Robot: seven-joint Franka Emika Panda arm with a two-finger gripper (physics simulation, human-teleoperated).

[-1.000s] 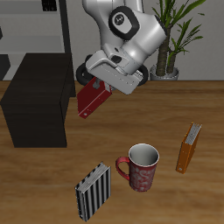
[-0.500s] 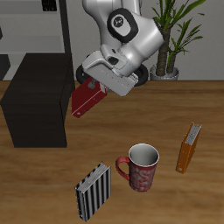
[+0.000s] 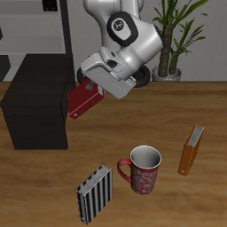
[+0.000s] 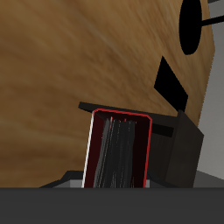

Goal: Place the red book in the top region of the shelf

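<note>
The red book (image 3: 82,98) is a thin dark-red hardcover, held tilted in the air by my gripper (image 3: 93,87), which is shut on its upper end. It hangs just beside the upper front corner of the matte black shelf (image 3: 37,102), close to the shelf's top edge. In the wrist view the red book (image 4: 118,149) shows end-on with its page edges, and the black shelf (image 4: 179,131) lies beyond it over the wooden table.
A red patterned mug (image 3: 142,168) stands near the table's front. A black-and-white striped book (image 3: 94,192) stands beside it and an orange book (image 3: 191,148) stands farther off. A potted plant (image 3: 173,40) and a tall grey rack (image 3: 35,27) are at the back.
My gripper has carried the red book sideways toward the shelf; the book now nears the shelf's upper corner.
</note>
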